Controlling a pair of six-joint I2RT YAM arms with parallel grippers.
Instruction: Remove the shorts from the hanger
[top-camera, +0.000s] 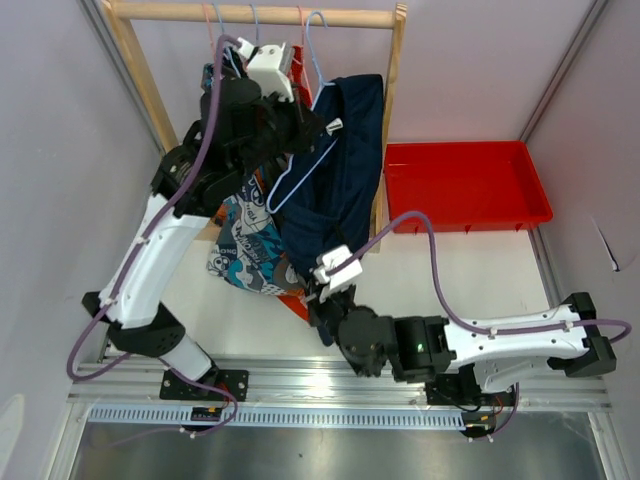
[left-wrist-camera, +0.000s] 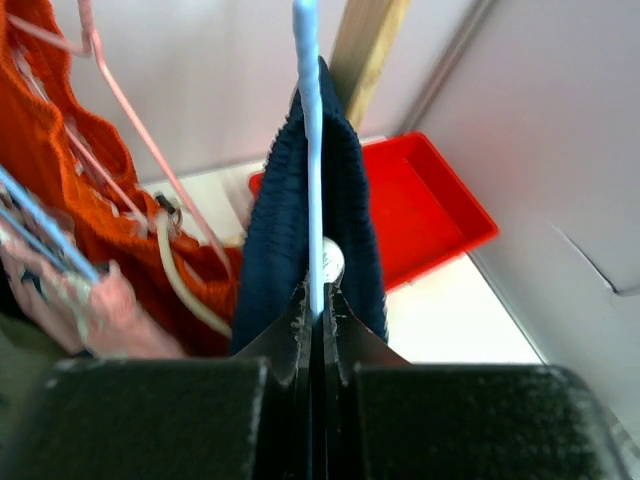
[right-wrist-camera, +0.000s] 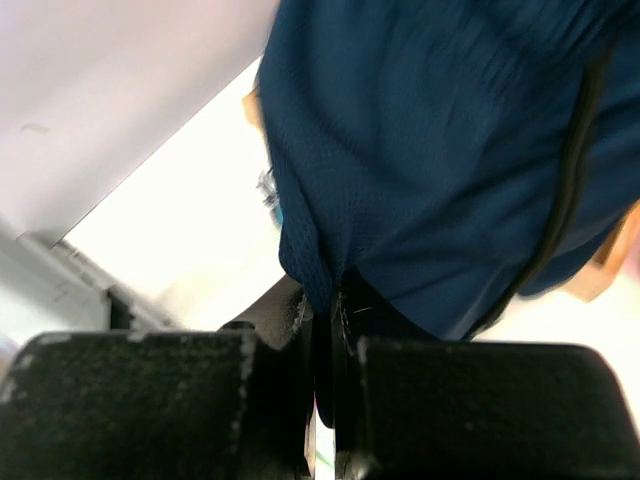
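A red tray (top-camera: 465, 185) lies on the table (top-camera: 440, 270) just right of the rack (top-camera: 250, 15), its red floor in plain view. The navy shorts (top-camera: 345, 160) hang at the rack's right end, draped over a light-blue hanger (left-wrist-camera: 308, 120). The left gripper (left-wrist-camera: 318, 300), high in the rack, is pinched tight on that hanger's wire, and navy fabric falls on both sides of the wire just beyond its tips. The right gripper (right-wrist-camera: 322, 300), below the rack, is clamped on the navy shorts' lower hem. Further left on the rack hang orange shorts (left-wrist-camera: 55, 170), a pink pair (left-wrist-camera: 95, 315) and a cartoon-print pair (top-camera: 245, 250). From above, the left arm (top-camera: 150, 250) covers most of them, and which hanger carries which cannot be told.
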